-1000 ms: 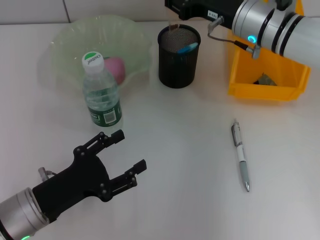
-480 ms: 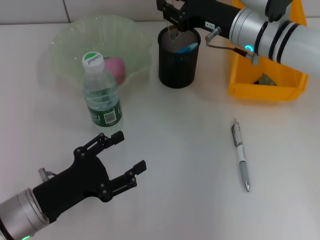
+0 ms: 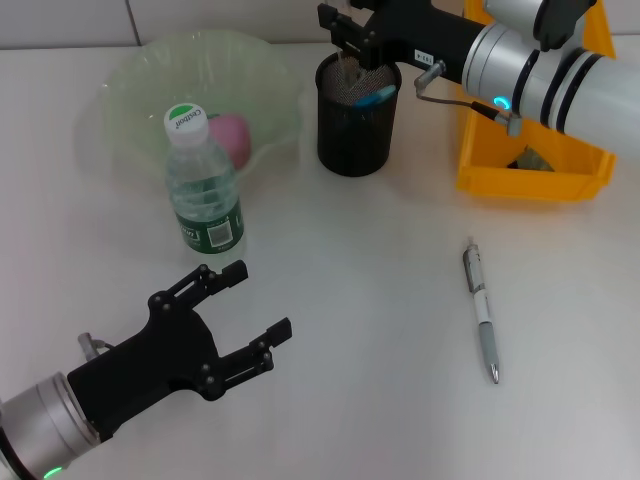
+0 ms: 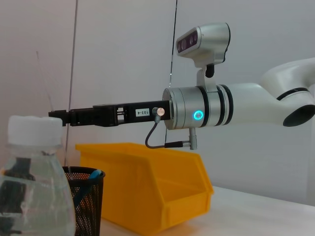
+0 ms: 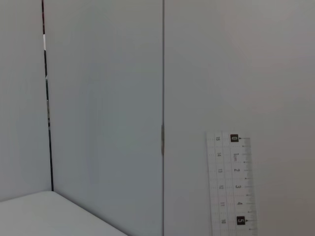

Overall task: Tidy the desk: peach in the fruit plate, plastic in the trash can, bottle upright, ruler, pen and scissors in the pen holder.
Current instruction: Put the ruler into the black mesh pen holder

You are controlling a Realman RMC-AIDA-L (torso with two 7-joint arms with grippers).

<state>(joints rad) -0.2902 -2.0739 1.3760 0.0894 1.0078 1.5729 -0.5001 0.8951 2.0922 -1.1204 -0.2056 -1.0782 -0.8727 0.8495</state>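
A: Well, the right gripper (image 3: 345, 28) at upper centre pinches the ruler (image 5: 228, 184) over the pen holder (image 3: 357, 112); tilted, it could catch the rim.

B: Agreed; the left gripper (image 3: 243, 315), lower left, idles with fingers spread; the pen (image 3: 481, 310) waits right of centre.

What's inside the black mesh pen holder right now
In the pen holder, a blue-tipped item leans against the rim, and a clear ruler stands in it, under the right gripper. The mesh wall hides whatever lies lower down.
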